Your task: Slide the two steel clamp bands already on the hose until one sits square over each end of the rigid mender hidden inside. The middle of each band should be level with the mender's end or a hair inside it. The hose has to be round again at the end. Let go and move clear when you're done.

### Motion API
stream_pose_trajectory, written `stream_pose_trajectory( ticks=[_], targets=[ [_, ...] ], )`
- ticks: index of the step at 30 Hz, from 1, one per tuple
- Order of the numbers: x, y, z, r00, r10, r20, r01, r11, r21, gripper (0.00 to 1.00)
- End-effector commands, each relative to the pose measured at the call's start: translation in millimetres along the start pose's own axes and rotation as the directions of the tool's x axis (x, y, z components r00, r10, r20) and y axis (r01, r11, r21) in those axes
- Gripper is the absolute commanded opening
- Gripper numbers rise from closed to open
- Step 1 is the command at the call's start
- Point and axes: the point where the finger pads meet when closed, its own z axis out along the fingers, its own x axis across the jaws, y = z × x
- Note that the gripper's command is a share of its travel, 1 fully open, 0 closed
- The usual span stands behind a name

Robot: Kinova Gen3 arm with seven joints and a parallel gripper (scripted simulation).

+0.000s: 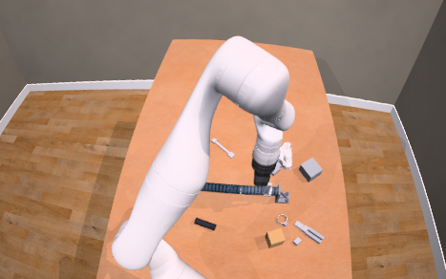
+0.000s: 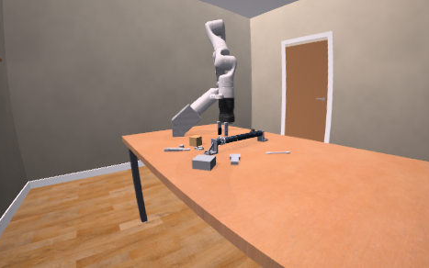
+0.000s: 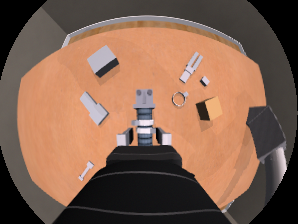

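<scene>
The dark ribbed hose lies across the table, with a grey bracket at its right end. It also shows in the exterior view and in the wrist view. My gripper hangs straight down over the hose near the bracket end, open and empty. In the wrist view my gripper has one finger on each side of the hose. A pale steel band shows on the hose just beyond the fingers. The other band is hidden by my arm or too small to tell.
A grey block and a white part lie right of the gripper. A tan cube, a small ring, a grey forked part and a black bar lie nearer the front. A small wrench lies behind the hose.
</scene>
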Motion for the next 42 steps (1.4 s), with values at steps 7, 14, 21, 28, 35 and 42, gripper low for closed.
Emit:
stream_pose_trajectory(
  ticks=[7,14,21,28,35,42],
  targets=[
    [0,0,10.1,1.0,0.0,0.0,0.0,1.0,0.0,0.86],
    [0,0,22.7,1.0,0.0,0.0,0.0,1.0,0.0,0.86],
    [0,0,30.4,1.0,0.0,0.0,0.0,1.0,0.0,0.86],
    [0,0,36.0,1.0,0.0,0.0,0.0,1.0,0.0,0.86],
    [0,0,36.7,1.0,0.0,0.0,0.0,1.0,0.0,0.86],
    [0,0,36.7,1.0,0.0,0.0,0.0,1.0,0.0,0.75]
  ],
)
